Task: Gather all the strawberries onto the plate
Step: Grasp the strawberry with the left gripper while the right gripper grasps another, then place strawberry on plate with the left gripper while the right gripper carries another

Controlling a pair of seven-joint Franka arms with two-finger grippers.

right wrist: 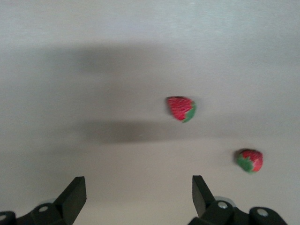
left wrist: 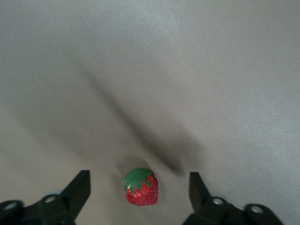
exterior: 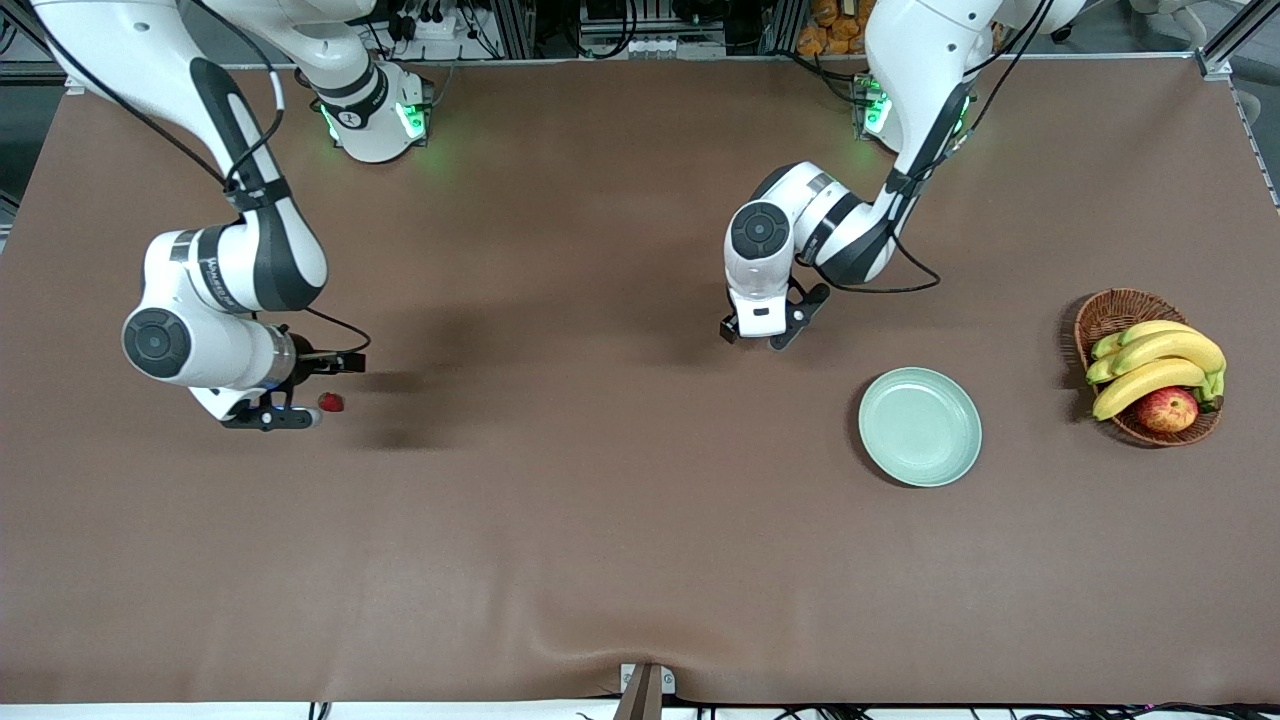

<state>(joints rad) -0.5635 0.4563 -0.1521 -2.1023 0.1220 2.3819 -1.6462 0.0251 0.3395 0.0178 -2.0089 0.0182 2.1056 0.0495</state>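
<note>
A brown, matte tabletop [exterior: 560, 520] fills the scene. The left arm's black two-finger gripper [left wrist: 140, 194] hangs over the middle of the table, its fingers spread wide apart, and the left wrist view shows one small red strawberry with a green leafy top [left wrist: 141, 187] lying on the table between the fingers, untouched by either. That berry is hidden under the arm in the front view. The round, shallow, pale mint-green plate [exterior: 920, 427] sits nearer the front camera than this gripper and toward the left arm's end of the table; it holds nothing. Near the left arm's end of the table stands a brown wicker basket [exterior: 1112, 312] with yellow bananas [exterior: 1160, 365] and a red-yellow apple [exterior: 1167, 409]. The right arm's black gripper [right wrist: 139, 197] is well above the right arm's end of the table, fingers also spread with nothing between them. The right wrist view shows two more small red strawberries lying apart on the table, one [right wrist: 181, 108] and another [right wrist: 250, 160]; in the front view only one is visible, just beside that gripper.
</note>
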